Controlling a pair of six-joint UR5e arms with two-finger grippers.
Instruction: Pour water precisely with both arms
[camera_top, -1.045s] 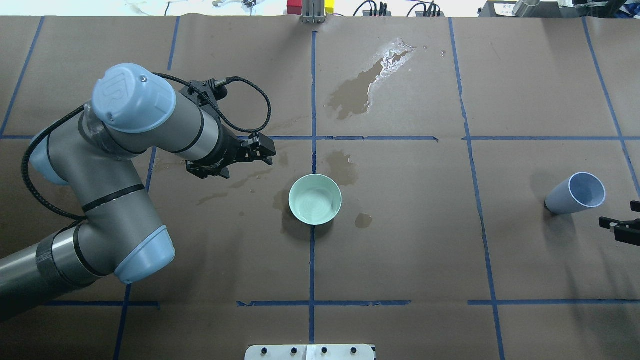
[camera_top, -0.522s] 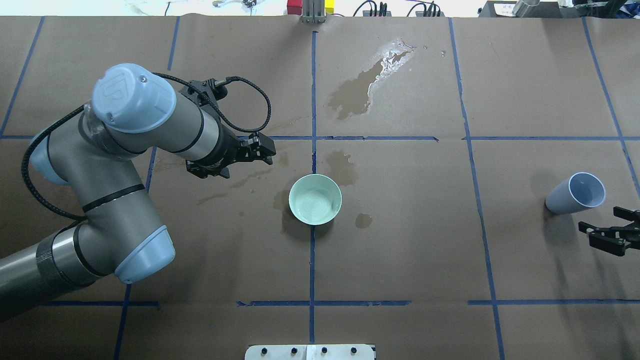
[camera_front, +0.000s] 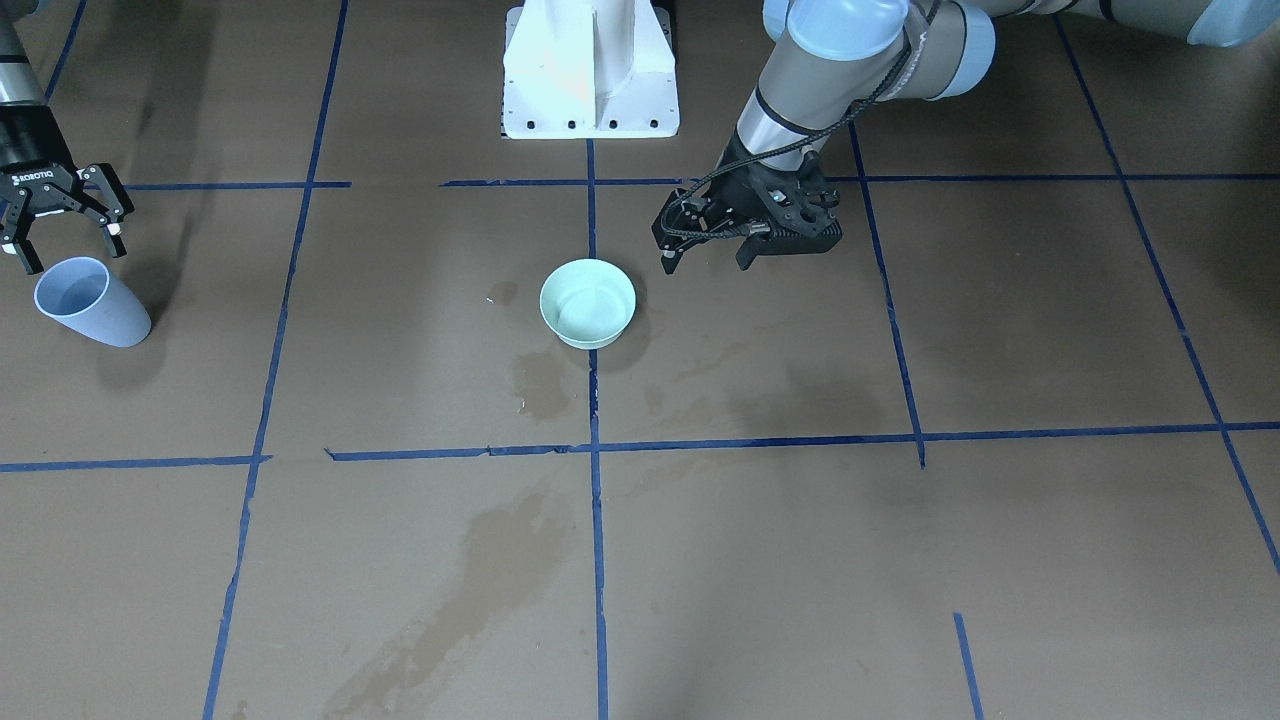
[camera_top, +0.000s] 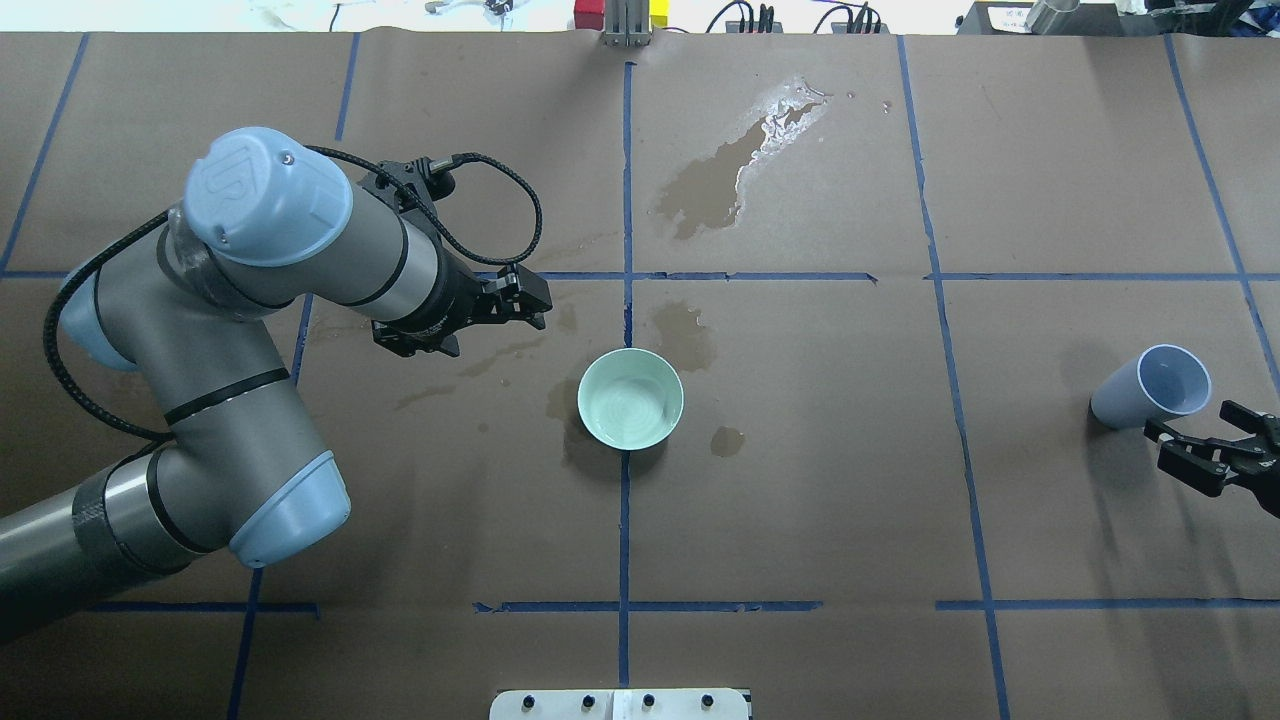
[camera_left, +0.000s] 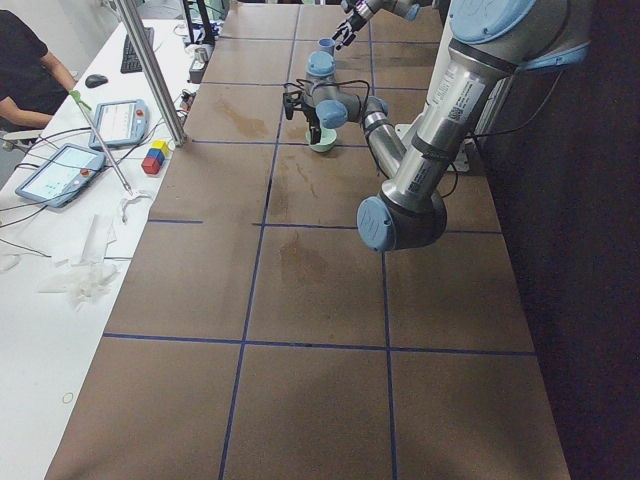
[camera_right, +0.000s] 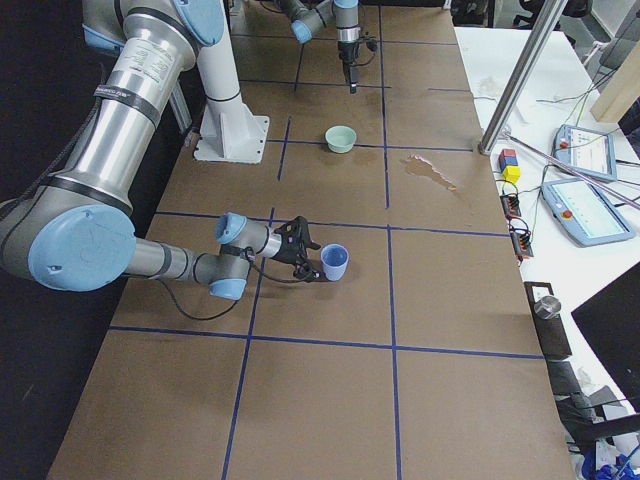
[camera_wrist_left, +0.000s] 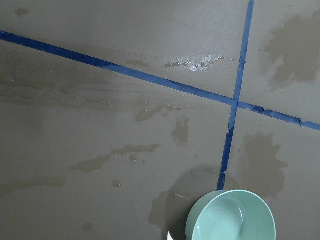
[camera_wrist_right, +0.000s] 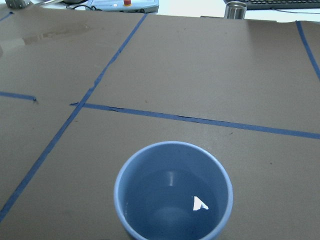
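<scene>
A light-blue cup (camera_top: 1150, 388) stands at the table's right, tilted in the overhead view; it also shows in the front view (camera_front: 90, 305). In the right wrist view the cup (camera_wrist_right: 172, 190) holds a little clear water (camera_wrist_right: 165, 205). My right gripper (camera_top: 1192, 427) is open just beside the cup on the robot's side, not touching it; in the front view it (camera_front: 65, 245) hangs over the cup's near rim. A mint-green bowl (camera_top: 630, 397) sits at the centre. My left gripper (camera_front: 706, 262) is open and empty, beside the bowl on my left.
Wet stains (camera_top: 735, 170) darken the brown paper beyond the bowl, and smaller ones (camera_top: 685, 330) lie around it. Blue tape lines (camera_top: 625, 520) grid the table. The white pedestal base (camera_front: 590, 70) stands at the robot's edge. Tablets and a pole (camera_right: 515, 75) line the far side.
My right gripper has come in from the overhead view's right edge, moving left toward the cup. The left arm, bowl and cup have not moved.
</scene>
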